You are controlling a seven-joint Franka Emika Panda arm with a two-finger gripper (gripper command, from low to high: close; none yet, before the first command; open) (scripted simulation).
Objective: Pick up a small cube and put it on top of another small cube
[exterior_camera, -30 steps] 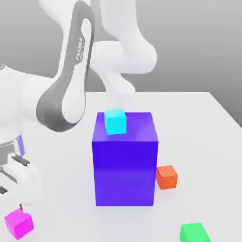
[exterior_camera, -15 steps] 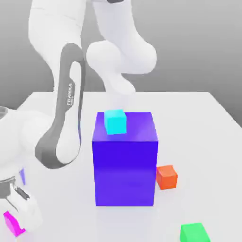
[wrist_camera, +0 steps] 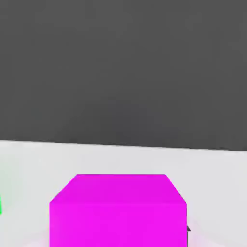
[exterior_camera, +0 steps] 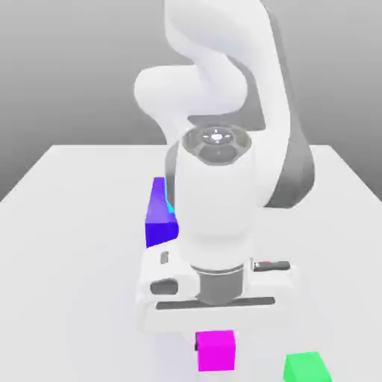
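The small magenta-pink cube (exterior_camera: pixel 215 352) sits directly under the white hand, near the table's front edge in the exterior view. My gripper (exterior_camera: pixel 215 333) points straight down and is shut on this cube. In the hand view the same cube (wrist_camera: pixel 117 212) looms large and close, with white table behind it. Whether the cube rests on the table or hangs just above it I cannot tell. A green cube (exterior_camera: pixel 307 368) lies to the exterior view's right of it, at the front edge.
The arm's white body (exterior_camera: pixel 218 201) hides most of the big blue-purple block (exterior_camera: pixel 160 217) behind it. A sliver of cyan cube (exterior_camera: pixel 171 208) shows at that block's top edge. White table (exterior_camera: pixel 67 246) stretches to the exterior view's left.
The arm has swung from the exterior view's far left to the middle front, carrying the magenta cube with it. The jaws went from open to shut on the cube.
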